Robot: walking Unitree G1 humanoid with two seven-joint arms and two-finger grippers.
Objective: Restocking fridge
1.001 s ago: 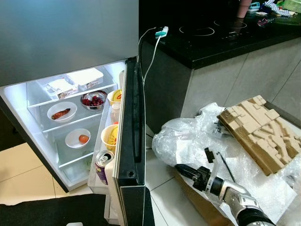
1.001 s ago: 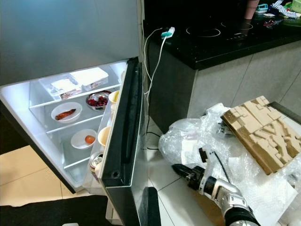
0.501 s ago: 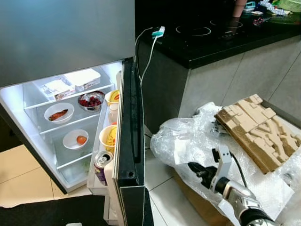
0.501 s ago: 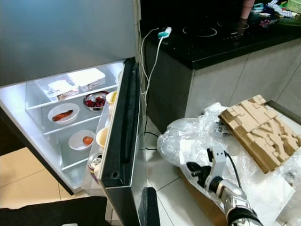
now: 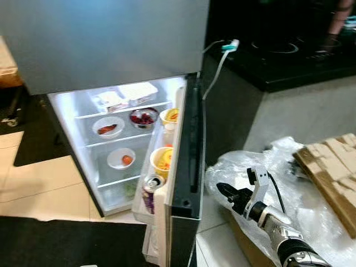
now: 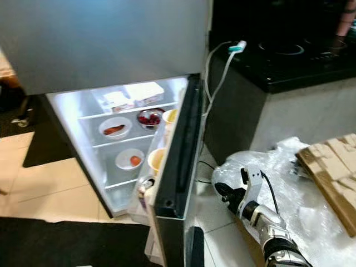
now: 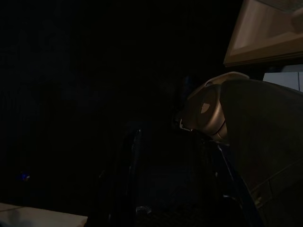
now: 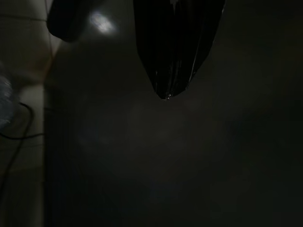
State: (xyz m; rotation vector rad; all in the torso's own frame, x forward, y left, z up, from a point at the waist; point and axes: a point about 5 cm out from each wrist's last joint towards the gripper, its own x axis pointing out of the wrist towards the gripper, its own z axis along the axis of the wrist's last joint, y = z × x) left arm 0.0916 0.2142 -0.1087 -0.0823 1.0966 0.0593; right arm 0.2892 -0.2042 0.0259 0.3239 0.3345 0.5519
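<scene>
The robot's right gripper [image 5: 225, 191], its two black fingers pressed together on nothing, points left toward the outer face of the open fridge door [image 5: 186, 161], which stands edge-on just to its left, long axis running from near to far. The right arm is the nearer one (the left hangs in shadow, its fingers' state impossible to tell). Behind the door, the lit fridge [image 5: 119, 144] holds boxes, bowls and a plate on its shelves; cups and a can [image 5: 151, 186] sit in the door rack. Crumpled plastic wrap [image 5: 261, 172] and cardboard [image 5: 328, 172] lie on the tiled floor [image 5: 33, 183] at right, below a dark counter [image 5: 283, 61].
</scene>
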